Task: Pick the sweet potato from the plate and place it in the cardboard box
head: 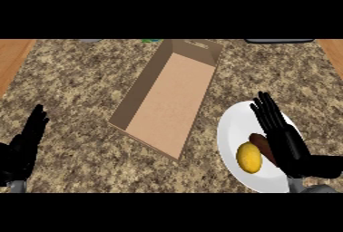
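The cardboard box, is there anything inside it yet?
Empty. The cardboard box lies open on the counter and only its bare brown floor shows inside; the sweet potato is on the plate.

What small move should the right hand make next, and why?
Probably lower the right hand and curl its fingers round the sweet potato. The hand is open above the plate, right beside the brown sweet potato, which lies next to a lemon; the cardboard box waits open.

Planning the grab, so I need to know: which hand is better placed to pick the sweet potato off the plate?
Right. The right hand hangs open over the white plate, right beside the sweet potato. The left hand rests open at the counter's far left edge.
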Controlling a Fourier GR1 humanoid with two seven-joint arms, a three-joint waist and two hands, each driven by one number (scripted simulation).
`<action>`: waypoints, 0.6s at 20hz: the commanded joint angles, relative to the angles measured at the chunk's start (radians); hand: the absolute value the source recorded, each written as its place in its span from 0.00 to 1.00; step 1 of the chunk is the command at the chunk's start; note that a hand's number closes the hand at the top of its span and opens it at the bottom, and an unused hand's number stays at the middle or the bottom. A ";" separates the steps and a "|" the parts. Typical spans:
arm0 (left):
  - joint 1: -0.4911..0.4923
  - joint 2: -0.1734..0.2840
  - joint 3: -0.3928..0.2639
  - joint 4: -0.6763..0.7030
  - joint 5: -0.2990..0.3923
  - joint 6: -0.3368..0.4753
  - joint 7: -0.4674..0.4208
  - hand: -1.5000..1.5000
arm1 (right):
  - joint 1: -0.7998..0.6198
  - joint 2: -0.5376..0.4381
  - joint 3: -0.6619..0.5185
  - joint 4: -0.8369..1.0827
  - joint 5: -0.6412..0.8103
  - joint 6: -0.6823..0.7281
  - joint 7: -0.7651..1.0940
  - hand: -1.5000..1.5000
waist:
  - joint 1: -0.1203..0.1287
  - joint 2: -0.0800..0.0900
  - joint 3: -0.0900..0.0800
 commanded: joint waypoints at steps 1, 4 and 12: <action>-0.039 0.016 -0.014 -0.025 -0.017 -0.040 0.010 0.50 | 0.016 -0.048 0.005 0.009 0.067 0.027 -0.012 0.00 | 0.005 -0.006 -0.025; -0.125 -0.026 -0.141 -0.094 -0.059 -0.078 0.014 0.50 | 0.032 -0.177 0.082 0.036 0.310 -0.008 -0.080 0.00 | -0.034 -0.009 -0.026; -0.146 -0.049 -0.202 -0.125 -0.051 -0.129 0.026 0.50 | -0.004 -0.485 0.017 0.079 0.829 -0.258 -0.272 0.00 | -0.094 -0.028 -0.029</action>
